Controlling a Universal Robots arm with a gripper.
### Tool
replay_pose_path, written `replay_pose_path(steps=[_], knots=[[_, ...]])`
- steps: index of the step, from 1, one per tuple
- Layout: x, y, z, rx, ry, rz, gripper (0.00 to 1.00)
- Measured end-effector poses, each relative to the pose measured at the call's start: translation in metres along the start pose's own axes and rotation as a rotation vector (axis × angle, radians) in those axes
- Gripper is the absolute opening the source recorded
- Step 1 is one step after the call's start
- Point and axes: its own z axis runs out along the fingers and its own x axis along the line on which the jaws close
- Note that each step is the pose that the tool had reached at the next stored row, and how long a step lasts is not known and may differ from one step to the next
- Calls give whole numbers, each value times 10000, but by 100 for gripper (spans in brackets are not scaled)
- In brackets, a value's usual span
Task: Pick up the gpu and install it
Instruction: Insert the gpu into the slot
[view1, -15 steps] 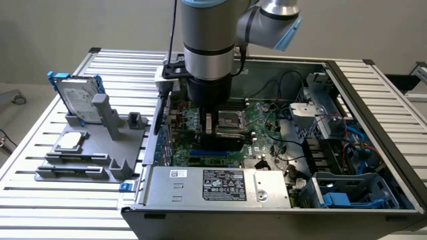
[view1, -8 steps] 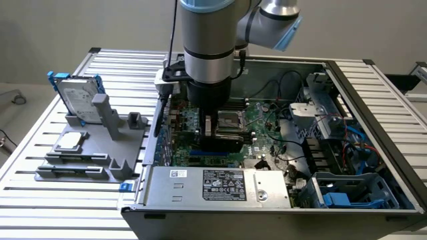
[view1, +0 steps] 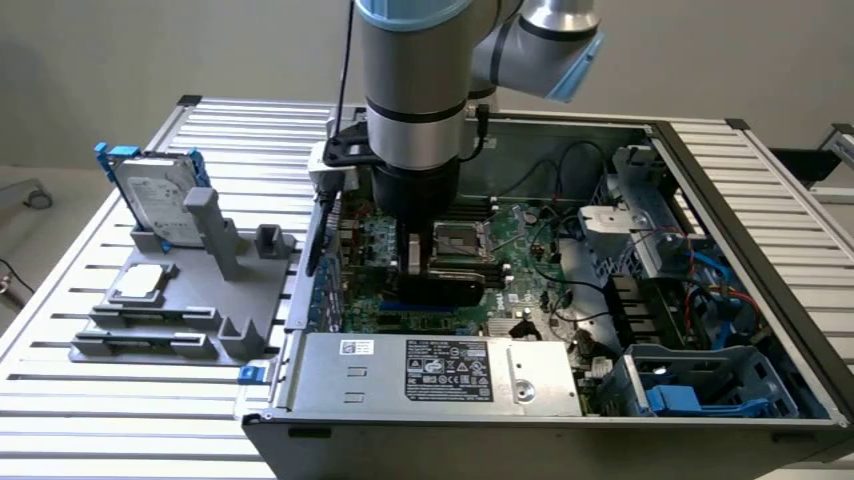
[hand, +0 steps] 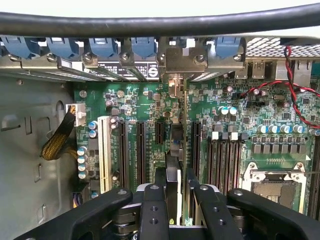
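The gpu (hand: 174, 150) stands on edge between my fingers (hand: 160, 187), green board on one side and black shroud on the other. Its silver end bracket (hand: 175, 85) sits at the case's rear slot openings. The card runs in line with a black expansion slot on the green motherboard (hand: 135, 100), low over it; whether it is seated I cannot tell. In the exterior view my gripper (view1: 430, 262) reaches down into the open computer case (view1: 694, 180), and the gpu (view1: 441, 290) shows as a dark block under it. My gripper (hand: 175, 182) is shut on the card.
A silver hard drive with a blue frame (view1: 154, 195) stands on a grey fixture (view1: 174, 300) at the exterior view's left. Inside the case are the CPU socket (hand: 275, 185), memory slots (hand: 225, 160), red wires (hand: 290, 85), a power supply (view1: 427, 370) and a blue drive cage (view1: 707, 385).
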Motion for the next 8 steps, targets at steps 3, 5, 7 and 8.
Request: replay_pose_path(steps=[3, 5, 7, 8], knots=[[0, 6, 12, -8, -3, 1, 26], [0, 9, 18, -16, -7, 0, 26], [0, 13, 23, -26, -12, 0, 26], [0, 15, 24, -32, -13, 0, 26]])
